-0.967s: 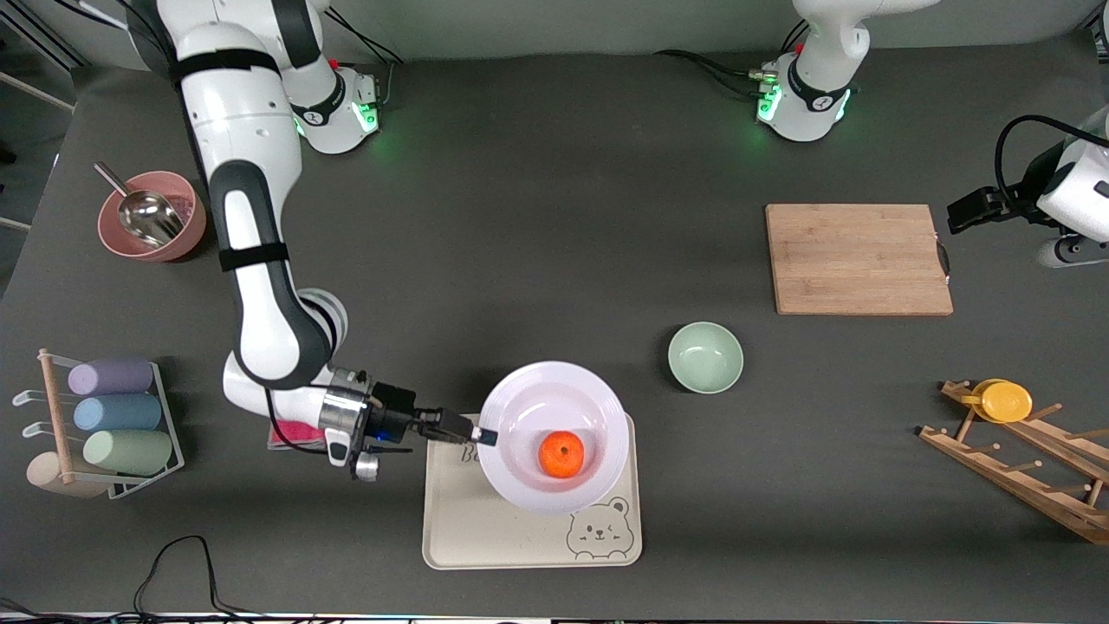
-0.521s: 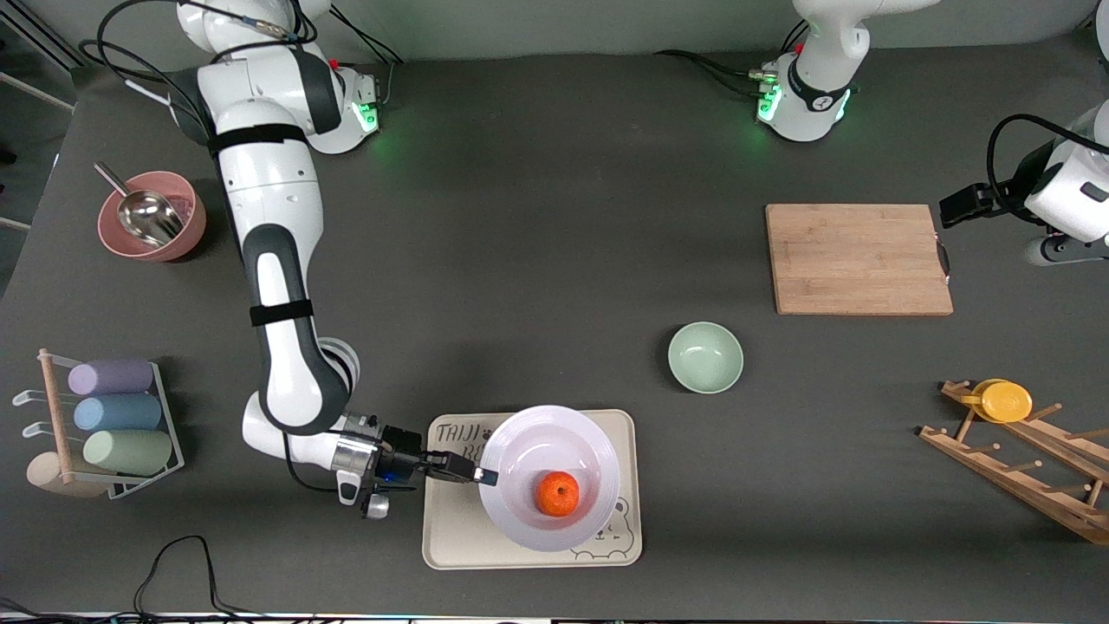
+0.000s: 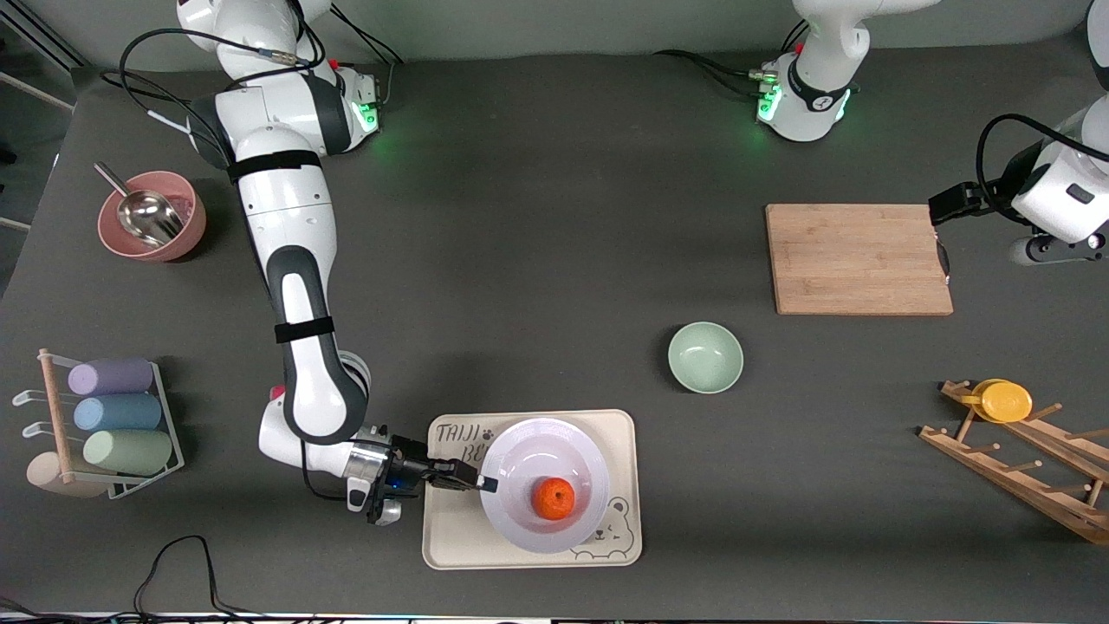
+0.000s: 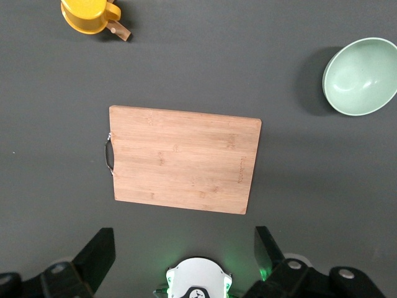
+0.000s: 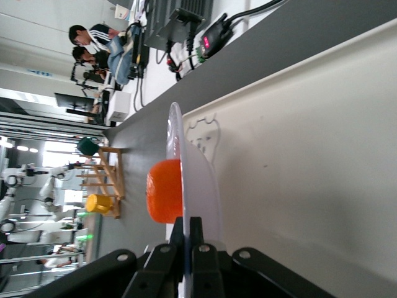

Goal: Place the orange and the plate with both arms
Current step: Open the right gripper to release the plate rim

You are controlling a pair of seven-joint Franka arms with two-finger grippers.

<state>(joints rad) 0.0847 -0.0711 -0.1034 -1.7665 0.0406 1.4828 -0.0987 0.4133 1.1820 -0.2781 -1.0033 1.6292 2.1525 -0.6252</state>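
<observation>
Pinching plate (image 3: 544, 455) rim, right fingers (image 3: 482, 484) (orange (image 3: 553, 498) aboard)

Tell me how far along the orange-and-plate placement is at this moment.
Done: the orange already sits in the plate. In hand: the right gripper is shut on the plate's rim, holding it over the cream bear tray; whether it touches down cannot be told. Left: release the rim. The left gripper hangs open above the wooden cutting board, waiting.

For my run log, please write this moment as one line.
right gripper: shut on plate rim, over bear tray | orange: in plate | left gripper: open, above cutting board
</observation>
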